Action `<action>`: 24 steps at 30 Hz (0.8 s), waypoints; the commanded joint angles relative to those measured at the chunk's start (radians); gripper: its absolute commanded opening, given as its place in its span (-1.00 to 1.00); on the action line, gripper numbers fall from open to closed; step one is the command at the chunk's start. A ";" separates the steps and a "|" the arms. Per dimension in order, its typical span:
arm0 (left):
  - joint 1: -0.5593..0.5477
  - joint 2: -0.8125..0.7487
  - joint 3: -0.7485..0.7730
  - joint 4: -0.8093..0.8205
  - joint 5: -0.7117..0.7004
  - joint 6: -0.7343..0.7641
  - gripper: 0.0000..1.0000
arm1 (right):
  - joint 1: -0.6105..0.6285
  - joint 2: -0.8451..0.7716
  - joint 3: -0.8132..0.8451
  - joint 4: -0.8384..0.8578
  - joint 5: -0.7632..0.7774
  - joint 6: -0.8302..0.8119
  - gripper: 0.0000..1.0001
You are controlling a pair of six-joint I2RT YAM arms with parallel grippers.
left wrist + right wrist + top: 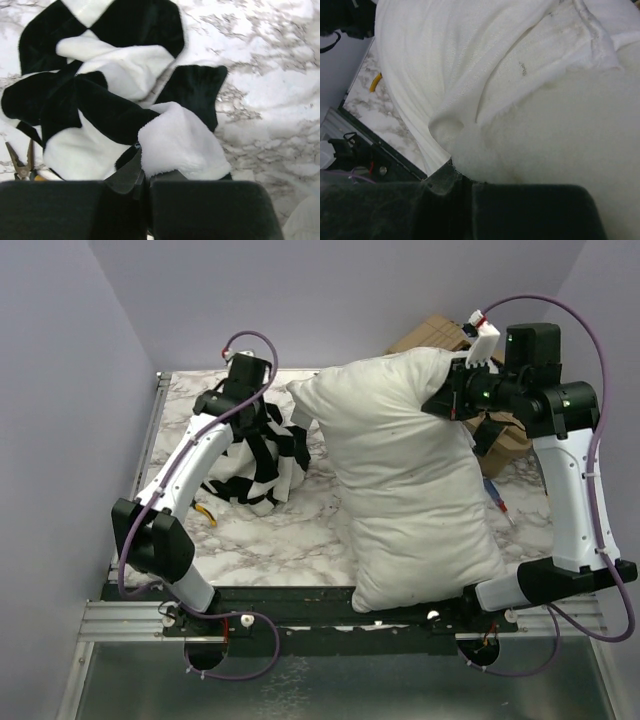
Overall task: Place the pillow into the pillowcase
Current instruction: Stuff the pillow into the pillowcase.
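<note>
The white pillow (pixel 410 480) lies lengthwise on the right half of the table, its far end lifted. My right gripper (pixel 452 395) is shut on that far right corner; in the right wrist view the pillow (pixel 520 75) fills the frame and the gripper (pixel 462 175) pinches its fabric. The checked pillowcase (pixel 262 455) lies crumpled at the left. My left gripper (pixel 240 405) is shut on its far edge; in the left wrist view the gripper (pixel 142 177) pinches a fold of the pillowcase (pixel 110 95), which hangs bunched below it.
A cardboard box (pixel 440 337) stands at the back right behind the pillow. Yellow-handled pliers (pixel 205 512) lie left of the pillowcase, also in the left wrist view (pixel 20 162). A small red and blue tool (pixel 495 495) lies at the right. The marble table (pixel 280 530) ends at purple walls.
</note>
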 commanded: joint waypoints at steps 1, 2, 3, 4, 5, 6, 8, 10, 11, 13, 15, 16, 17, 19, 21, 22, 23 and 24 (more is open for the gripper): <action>0.114 0.021 0.009 0.010 0.145 -0.029 -1.00 | 0.004 0.001 -0.028 -0.029 -0.253 0.006 -0.99; 0.133 0.024 0.005 0.010 0.160 -0.031 -1.00 | 0.005 0.004 -0.028 -0.030 -0.285 0.006 -0.99; 0.147 0.024 0.002 0.010 0.171 -0.033 -1.00 | 0.006 0.009 -0.028 -0.037 -0.300 0.004 -0.99; 0.159 0.023 0.001 0.010 0.179 -0.035 -1.00 | 0.009 0.016 -0.029 -0.050 -0.306 -0.003 -0.99; 0.166 0.021 0.002 0.010 0.183 -0.035 -1.00 | 0.015 0.026 -0.033 -0.067 -0.306 -0.012 -0.99; 0.171 0.020 0.005 0.011 0.185 -0.034 -1.00 | 0.026 0.032 -0.040 -0.080 -0.301 -0.019 -0.99; 0.175 0.014 0.009 0.012 0.183 -0.032 -1.00 | 0.064 0.039 -0.063 -0.092 -0.278 -0.017 -0.99; 0.179 0.010 0.015 0.013 0.182 -0.027 -1.00 | 0.120 0.050 -0.081 -0.099 -0.214 -0.001 -0.99; 0.179 0.007 0.015 0.013 0.185 -0.024 -1.00 | 0.153 0.059 -0.091 -0.103 -0.174 0.010 -0.99; 0.180 -0.006 0.009 0.012 0.192 -0.020 -1.00 | 0.179 0.069 -0.109 -0.098 -0.103 0.039 -0.99; 0.180 -0.026 -0.003 0.013 0.198 -0.020 -1.00 | 0.190 0.071 -0.120 -0.078 -0.016 0.081 -0.99; 0.180 -0.037 -0.009 0.013 0.203 -0.016 -1.00 | 0.193 0.074 -0.114 -0.074 0.030 0.096 -0.99; 0.180 -0.049 -0.016 0.013 0.215 -0.012 -1.00 | 0.197 0.080 -0.100 -0.075 0.079 0.108 -0.99; 0.180 -0.071 -0.030 0.013 0.248 -0.004 -1.00 | 0.203 0.092 -0.076 -0.069 0.137 0.124 -0.99; 0.180 -0.093 -0.044 0.013 0.279 0.002 -1.00 | 0.219 0.109 -0.043 -0.061 0.183 0.135 -0.99; 0.178 -0.106 -0.050 0.013 0.282 0.003 -1.00 | 0.226 0.121 -0.023 -0.068 0.208 0.138 -0.99; 0.180 -0.118 -0.060 0.013 0.276 0.004 -1.00 | 0.236 0.135 0.001 -0.079 0.235 0.140 -0.99; 0.180 -0.133 -0.066 0.013 0.270 0.000 -1.00 | 0.246 0.150 0.019 -0.087 0.253 0.137 -0.99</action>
